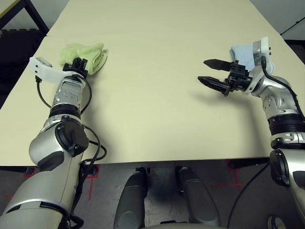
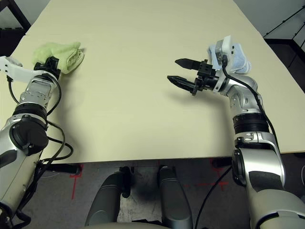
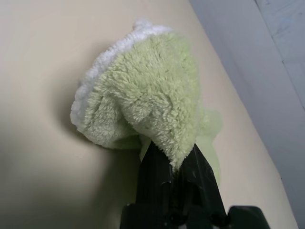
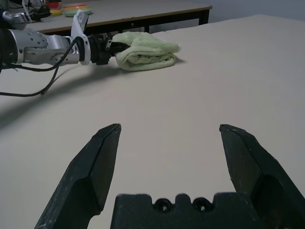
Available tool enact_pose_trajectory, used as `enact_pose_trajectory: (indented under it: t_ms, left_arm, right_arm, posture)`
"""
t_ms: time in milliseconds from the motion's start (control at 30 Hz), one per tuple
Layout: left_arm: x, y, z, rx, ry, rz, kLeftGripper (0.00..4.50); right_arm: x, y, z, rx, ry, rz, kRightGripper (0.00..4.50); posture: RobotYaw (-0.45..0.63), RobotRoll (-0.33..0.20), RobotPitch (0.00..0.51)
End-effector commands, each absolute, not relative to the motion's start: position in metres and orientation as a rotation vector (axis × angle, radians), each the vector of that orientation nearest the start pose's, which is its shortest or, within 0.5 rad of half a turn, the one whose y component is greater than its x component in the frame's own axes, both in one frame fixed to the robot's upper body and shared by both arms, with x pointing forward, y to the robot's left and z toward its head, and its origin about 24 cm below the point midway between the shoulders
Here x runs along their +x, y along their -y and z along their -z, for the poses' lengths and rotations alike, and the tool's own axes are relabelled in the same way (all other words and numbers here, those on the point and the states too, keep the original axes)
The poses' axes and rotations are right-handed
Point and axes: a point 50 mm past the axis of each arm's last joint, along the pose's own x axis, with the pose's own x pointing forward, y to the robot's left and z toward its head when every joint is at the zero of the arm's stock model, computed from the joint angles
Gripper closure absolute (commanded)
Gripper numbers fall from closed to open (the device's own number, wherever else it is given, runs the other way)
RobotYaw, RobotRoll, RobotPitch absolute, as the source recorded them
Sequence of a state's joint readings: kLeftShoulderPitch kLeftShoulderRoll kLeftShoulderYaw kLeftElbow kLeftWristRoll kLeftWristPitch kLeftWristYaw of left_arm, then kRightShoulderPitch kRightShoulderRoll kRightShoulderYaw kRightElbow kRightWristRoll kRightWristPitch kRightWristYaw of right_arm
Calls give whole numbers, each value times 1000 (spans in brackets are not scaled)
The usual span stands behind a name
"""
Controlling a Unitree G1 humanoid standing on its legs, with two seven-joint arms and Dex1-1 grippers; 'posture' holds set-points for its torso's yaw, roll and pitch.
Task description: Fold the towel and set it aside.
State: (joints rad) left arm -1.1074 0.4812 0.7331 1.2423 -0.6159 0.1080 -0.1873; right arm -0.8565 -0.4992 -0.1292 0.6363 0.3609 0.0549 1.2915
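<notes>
**Towel folded, but not yet let go**

Near the table's [image 1: 157,95] far left corner lies the towel [image 1: 88,56], already folded into a thick bundle with its white edging on the outer side. The left gripper [image 1: 79,65] is at the near end of the towel, and its jaws are closed tight on a fold of the green cloth; the left wrist view shows the pile pressed between the two black fingers [image 3: 157,176]. The bundle seems to rest on the table, so I judge the folding is done and the setting aside is almost done.

The right gripper [image 1: 215,72] is well apart from the towel, over the bare table on the right side. Its jaws stand wide open and hold nothing. Just behind this gripper, still farther from the towel, lies a small blue cloth [image 1: 245,55], which is not part of the task.

What could go wrong from here:

- If the left arm pulls back before the jaws open, it will drag the held fold and the bundle can open again. Terry cloth is soft and does not keep its shape by itself.
- Even after opening, the loops of the pile may catch on a finger, so that a fast retreat lifts the top layer.
- The towel is near the left edge of the table. A push to that side could move part of it over the edge, and then it may slide down.
- The right arm, if it moves back carelessly, could disturb the blue cloth.
</notes>
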Motion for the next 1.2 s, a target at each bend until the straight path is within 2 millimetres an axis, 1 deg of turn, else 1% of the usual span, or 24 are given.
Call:
enact_pose_trajectory:
  t_ms: [33, 167, 367, 400, 433, 467, 567, 600, 633, 667, 733, 767, 933, 1033, 1067, 1100, 1133, 1200]
  left_arm:
    - [392, -297, -155, -997, 86, -282, 4466]
    - [391, -295, -154, -1046, 62, -301, 4466]
    - [387, -299, -149, -1063, 13, -363, 4466]
    - [387, -299, -149, -1070, -2, -377, 3901]
    - [386, -300, -149, -1076, -16, -387, 3643]
    - [386, -300, -150, -1080, -22, -387, 3292]
    - [385, -298, -156, -1091, -54, -373, 2112]
    - [384, -297, -158, -1092, -65, -366, 1799]
    - [383, -296, -159, -1091, -76, -359, 1320]
    - [380, -296, -162, -1092, -98, -358, 1013]
    - [373, -296, -166, -1075, -145, -368, 234]
    - [369, -296, -168, -1060, -168, -375, 40]
    - [345, -286, -176, -939, -346, -305, 40]
    - [328, -275, -174, -800, -476, -204, 40]
    - [324, -270, -179, -745, -488, -141, 40]
    - [320, -263, -188, -689, -482, -41, 40]
    - [317, -255, -202, -584, -460, 71, 40]
    - [311, -242, -222, -379, -395, 245, 40]
  right_arm:
    - [356, 201, -200, -158, 207, -1139, 0]
    - [355, 201, -199, -160, 205, -1140, 0]
    - [355, 201, -198, -159, 204, -1141, 0]
    - [356, 200, -198, -159, 203, -1141, 0]
    - [356, 200, -198, -159, 202, -1141, 0]
    - [356, 200, -199, -159, 203, -1142, 0]
    - [356, 199, -199, -161, 205, -1144, 0]
    - [356, 199, -199, -161, 205, -1144, 0]
    - [356, 199, -199, -162, 205, -1144, 0]
    - [356, 199, -199, -161, 206, -1143, 0]
    - [356, 200, -199, -161, 206, -1142, 0]
    - [356, 200, -199, -161, 206, -1142, 0]
    - [357, 200, -199, -158, 209, -1142, 0]
    - [358, 199, -200, -159, 209, -1145, 0]
    - [359, 199, -200, -159, 209, -1145, 0]
    - [359, 198, -200, -158, 210, -1146, 0]
    - [360, 198, -200, -158, 211, -1147, 0]
    - [360, 197, -200, -158, 212, -1149, 0]
  posture:
    - [-72, 0, 186]
    - [-65, 0, 187]
    - [-64, 0, 187]
    - [-64, 0, 187]
    - [-51, 0, 189]
    - [-51, 0, 189]
    - [-49, 0, 188]
    - [-50, 0, 188]
    - [-48, 0, 188]
    - [-48, 0, 188]
    - [-38, 0, 187]
    - [-38, 0, 187]
    - [-21, 0, 186]
    - [-21, 0, 186]
    - [-13, 0, 185]
    - [-13, 0, 185]
    - [-10, 0, 181]
    - [-10, 0, 181]
